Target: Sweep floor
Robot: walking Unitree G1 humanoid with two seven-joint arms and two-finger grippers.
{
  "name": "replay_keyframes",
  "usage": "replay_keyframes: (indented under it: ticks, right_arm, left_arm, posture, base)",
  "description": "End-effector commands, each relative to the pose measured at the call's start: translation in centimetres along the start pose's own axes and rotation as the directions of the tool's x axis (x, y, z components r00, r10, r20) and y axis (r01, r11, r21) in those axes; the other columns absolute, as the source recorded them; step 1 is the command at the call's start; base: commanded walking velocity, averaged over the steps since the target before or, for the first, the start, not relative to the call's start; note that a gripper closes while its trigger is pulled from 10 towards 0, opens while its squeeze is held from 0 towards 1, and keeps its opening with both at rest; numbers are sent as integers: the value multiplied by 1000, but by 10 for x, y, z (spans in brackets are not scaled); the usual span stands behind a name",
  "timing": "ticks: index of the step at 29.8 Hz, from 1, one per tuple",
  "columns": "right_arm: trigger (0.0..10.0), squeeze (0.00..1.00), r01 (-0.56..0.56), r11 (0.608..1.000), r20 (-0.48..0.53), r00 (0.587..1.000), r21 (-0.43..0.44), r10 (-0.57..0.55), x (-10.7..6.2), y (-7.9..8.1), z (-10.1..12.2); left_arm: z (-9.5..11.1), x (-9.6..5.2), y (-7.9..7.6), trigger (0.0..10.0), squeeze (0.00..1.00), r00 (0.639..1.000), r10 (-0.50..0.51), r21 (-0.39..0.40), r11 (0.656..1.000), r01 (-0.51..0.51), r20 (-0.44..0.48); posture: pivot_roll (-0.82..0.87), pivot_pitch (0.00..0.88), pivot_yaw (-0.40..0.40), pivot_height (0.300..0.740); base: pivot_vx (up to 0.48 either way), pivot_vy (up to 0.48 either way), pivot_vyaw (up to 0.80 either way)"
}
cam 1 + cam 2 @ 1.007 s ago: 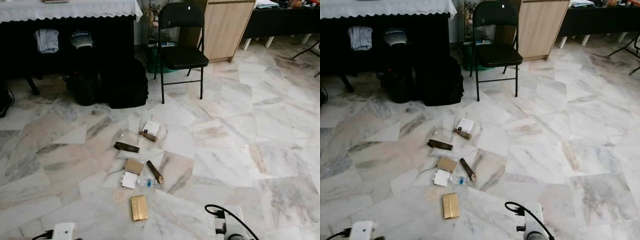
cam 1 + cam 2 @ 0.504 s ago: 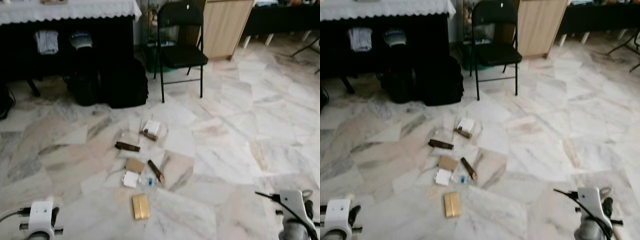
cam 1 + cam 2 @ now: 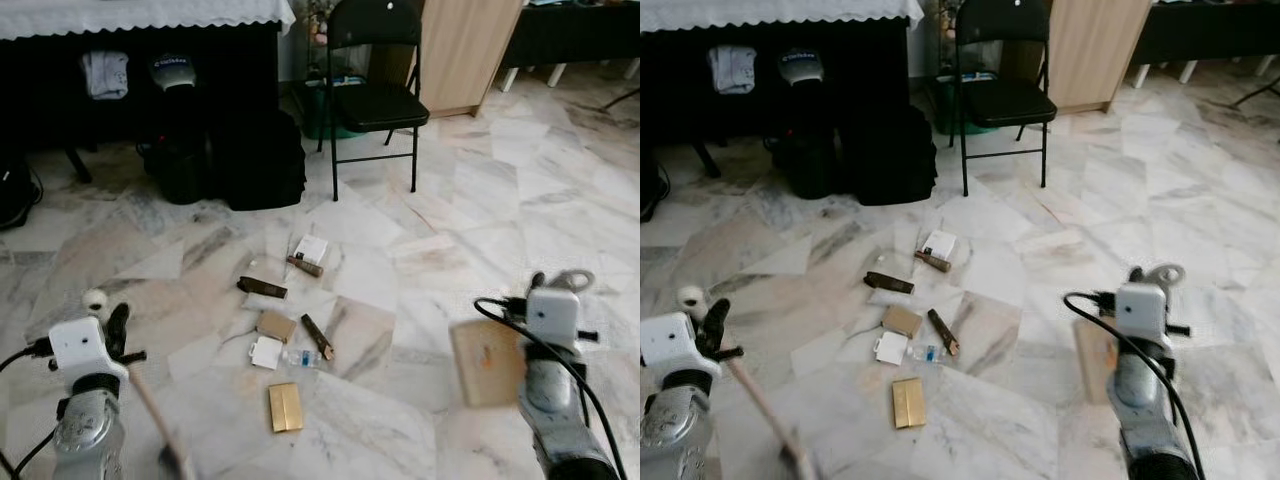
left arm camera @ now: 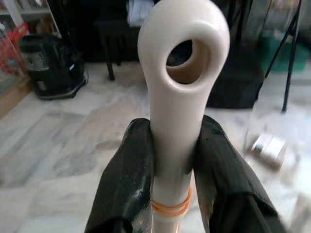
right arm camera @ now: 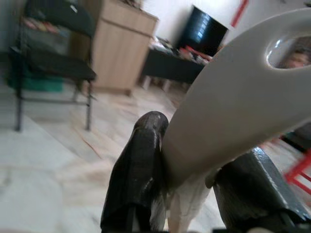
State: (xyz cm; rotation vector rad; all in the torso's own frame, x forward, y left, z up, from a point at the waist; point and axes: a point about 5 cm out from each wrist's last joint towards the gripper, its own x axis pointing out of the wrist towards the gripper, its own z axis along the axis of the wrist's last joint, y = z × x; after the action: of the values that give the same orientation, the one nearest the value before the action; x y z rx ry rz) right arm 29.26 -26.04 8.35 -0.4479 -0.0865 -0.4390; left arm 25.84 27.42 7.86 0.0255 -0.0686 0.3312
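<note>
tools are in hand: left gripper clamped shut on the broom handle, right gripper clamped on the dustpan; litter sits on the floor ahead, so next i'd lower the brush behind it.

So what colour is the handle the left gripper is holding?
Cream-white, with an orange band just below the fingers. The handle shows best in the left wrist view.
</note>
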Motion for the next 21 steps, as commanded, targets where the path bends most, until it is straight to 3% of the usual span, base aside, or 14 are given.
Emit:
replay_keyframes:
  ticks: [1,5,8,9,14,15,21]
  right_arm:
    - [10000,0,18,1000,-17,1000,-15,-18,4,-5,-2]
    - [10000,0,-1,1000,-26,1000,2,1,7,2,0]
    - [10000,0,-26,998,-49,998,61,29,7,8,-1]
    - [10000,0,-56,991,-67,996,119,64,6,15,-1]
    - [10000,0,-57,984,-92,993,166,74,4,20,-2]
    - [10000,0,-56,971,-131,987,231,88,3,26,-3]
    - [10000,0,-97,956,-112,985,277,132,8,37,3]
  left_arm:
    - [10,4,-5,10000,0,999,-8,-34,999,9,42]
    - [19,9,-11,10000,0,997,-40,-47,998,44,72]
    - [23,11,-15,10000,0,994,-69,-16,997,71,89]
    - [27,13,-17,10000,0,991,-73,-15,997,75,110]
    - [34,14,-21,10000,0,988,-78,-12,997,80,130]
    - [43,17,-28,10000,0,985,-75,-24,997,80,157]
    - [54,23,-39,10000,0,978,-57,-95,992,77,199]
  posture:
    - [-56,83,-52,740]
    - [-52,84,-51,740]
    - [-51,88,-51,740]
    - [-50,90,-51,740]
    - [-50,90,-51,740]
    - [-47,88,-52,740]
    - [-50,85,-55,740]
  base:
    - [0,0,0]
    - [0,0,0]
    - [0,0,0]
    - [0,0,0]
    - [0,0,0]
    - [0,0,0]
    - [0,0,0]
